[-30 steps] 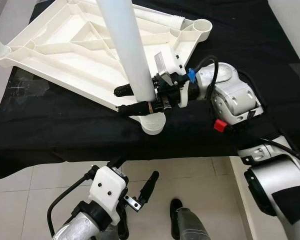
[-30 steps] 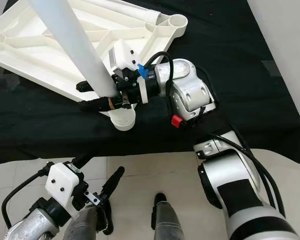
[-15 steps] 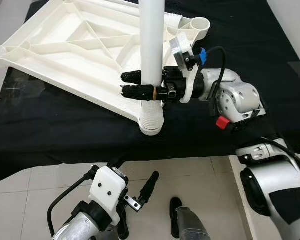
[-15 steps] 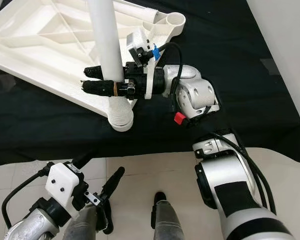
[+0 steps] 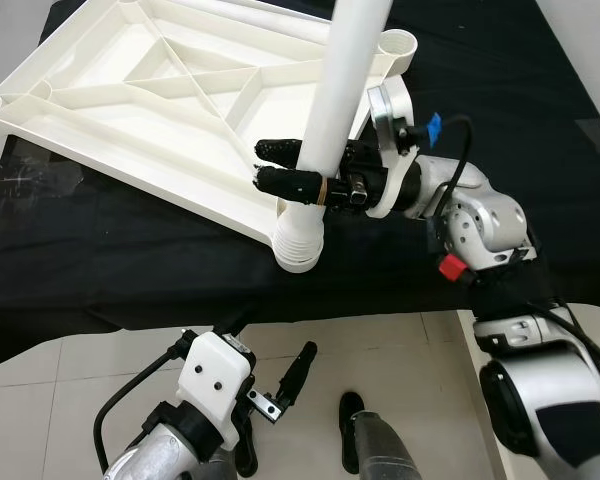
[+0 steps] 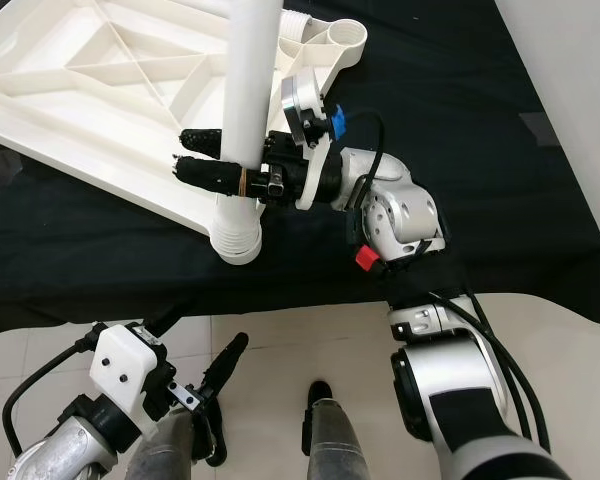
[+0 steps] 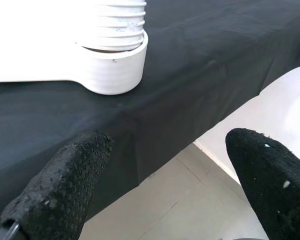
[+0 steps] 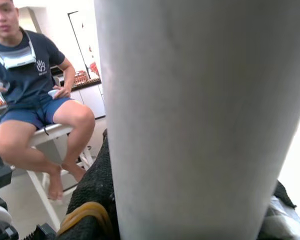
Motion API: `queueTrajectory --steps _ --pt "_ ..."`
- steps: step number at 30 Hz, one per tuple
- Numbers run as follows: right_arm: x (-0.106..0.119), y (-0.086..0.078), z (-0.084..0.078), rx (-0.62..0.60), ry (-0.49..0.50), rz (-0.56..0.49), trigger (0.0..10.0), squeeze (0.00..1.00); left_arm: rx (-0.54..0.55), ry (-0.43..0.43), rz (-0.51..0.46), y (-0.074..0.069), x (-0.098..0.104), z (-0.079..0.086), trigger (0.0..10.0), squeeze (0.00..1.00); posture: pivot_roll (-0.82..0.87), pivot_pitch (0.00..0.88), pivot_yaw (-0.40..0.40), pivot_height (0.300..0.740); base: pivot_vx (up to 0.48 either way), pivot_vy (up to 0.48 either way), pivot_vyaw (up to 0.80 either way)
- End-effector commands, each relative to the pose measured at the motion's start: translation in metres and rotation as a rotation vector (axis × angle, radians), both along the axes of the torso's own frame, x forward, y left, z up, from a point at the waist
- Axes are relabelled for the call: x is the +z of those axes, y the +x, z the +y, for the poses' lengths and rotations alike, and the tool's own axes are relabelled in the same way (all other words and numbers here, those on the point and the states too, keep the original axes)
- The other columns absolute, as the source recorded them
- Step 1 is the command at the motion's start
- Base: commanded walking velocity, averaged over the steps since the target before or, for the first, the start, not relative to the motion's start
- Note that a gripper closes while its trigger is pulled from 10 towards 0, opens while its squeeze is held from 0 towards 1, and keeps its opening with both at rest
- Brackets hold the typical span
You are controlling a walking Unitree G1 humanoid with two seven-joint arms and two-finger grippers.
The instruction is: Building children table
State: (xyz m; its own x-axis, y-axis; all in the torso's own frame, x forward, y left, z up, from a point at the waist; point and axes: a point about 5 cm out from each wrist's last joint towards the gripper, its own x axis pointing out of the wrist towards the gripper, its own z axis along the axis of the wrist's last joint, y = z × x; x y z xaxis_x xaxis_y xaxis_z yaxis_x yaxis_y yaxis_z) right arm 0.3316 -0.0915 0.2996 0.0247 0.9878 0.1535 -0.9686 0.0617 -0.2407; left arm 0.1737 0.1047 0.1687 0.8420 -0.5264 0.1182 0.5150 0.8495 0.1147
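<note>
The long white plastic table leg (image 5: 345,90) runs out of frame up top. Right gripper (image 5: 292,170) pinches it just above the ribbed end, which sits in the corner socket of the upturned white plastic tabletop (image 5: 130,110) — left gripper (image 7: 165,190) hangs spread wide, holding nothing.

Right arm (image 5: 475,215): silver rounded joint housings, a red tab at the elbow, a blue clip by the white wrist mount, black cable looping over the wrist. Right gripper (image 5: 285,166): two long black textured fingers, a tan band on one. Left arm (image 5: 170,440): silver, white block with two dark screws, black cable at 9 o'clock. Left gripper (image 7: 155,190): black dimpled pads (image 7: 65,180).
</note>
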Motion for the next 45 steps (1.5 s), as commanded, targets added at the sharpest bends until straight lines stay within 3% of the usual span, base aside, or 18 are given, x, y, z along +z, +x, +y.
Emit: queueTrajectory --steps 1,6,13,19,26,37,45 --pt "-0.022 -0.004 -0.002 -0.007 -0.082 0.023 10.0 0.00 0.002 0.008 0.031 -0.003 -0.006 0.001 10.0 0.00 0.06 0.448 0.021 0.740 0.000 0.000 0.00" --pt "-0.029 -0.011 -0.002 -0.010 -0.138 -0.025 10.0 0.00 0.001 0.010 0.032 -0.003 -0.006 0.001 10.0 0.00 0.06 0.442 0.024 0.740 0.000 0.000 0.00" --pt "-0.033 -0.010 -0.002 -0.038 -0.283 -0.106 10.0 0.00 -0.001 0.008 0.032 -0.002 -0.007 0.000 10.0 0.00 0.05 0.440 0.021 0.740 0.000 0.000 0.00" --pt "-0.036 -0.011 -0.002 -0.049 -0.333 -0.109 10.0 0.00 0.000 0.006 0.030 -0.002 -0.007 0.000 10.0 0.00 0.05 0.440 0.018 0.740 0.000 0.000 0.00" --pt "-0.035 -0.009 -0.001 -0.053 -0.486 -0.101 10.0 0.00 0.000 0.001 0.030 -0.001 -0.006 -0.001 10.0 0.00 0.03 0.449 0.012 0.740 0.000 0.000 0.00" --pt "-0.021 0.002 0.006 -0.079 -0.445 0.003 10.0 0.00 0.005 -0.001 0.026 0.000 -0.006 -0.001 10.0 0.00 0.03 0.453 0.007 0.740 0.000 0.000 0.00" --pt "-0.030 0.003 0.001 -0.128 -0.417 0.049 10.0 0.00 0.004 -0.003 0.027 -0.001 -0.006 -0.001 10.0 0.00 0.03 0.444 0.010 0.740 0.000 0.000 0.00"
